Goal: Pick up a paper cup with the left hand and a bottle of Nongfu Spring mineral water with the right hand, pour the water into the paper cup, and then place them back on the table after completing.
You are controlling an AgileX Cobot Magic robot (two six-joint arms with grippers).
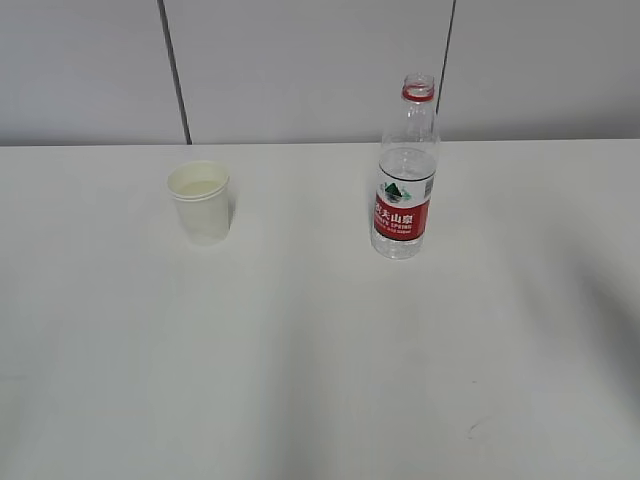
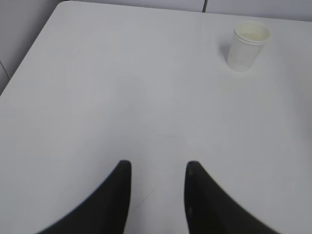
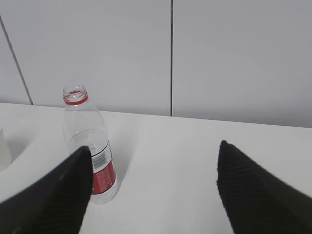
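A white paper cup [image 1: 201, 203] stands upright on the white table [image 1: 300, 350] at left, with some liquid in it. A clear uncapped bottle [image 1: 405, 172] with a red label stands upright at centre right, holding clear water. Neither arm shows in the exterior view. In the left wrist view my left gripper [image 2: 157, 168] is open and empty above bare table, with the cup [image 2: 247, 46] far off at upper right. In the right wrist view my right gripper [image 3: 155, 151] is wide open and empty; the bottle [image 3: 90, 146] stands beyond its left finger [image 3: 58, 195].
A grey panelled wall [image 1: 300, 60] runs behind the table's far edge. The table's left edge and far corner [image 2: 61, 5] show in the left wrist view. Nothing else stands on the tabletop.
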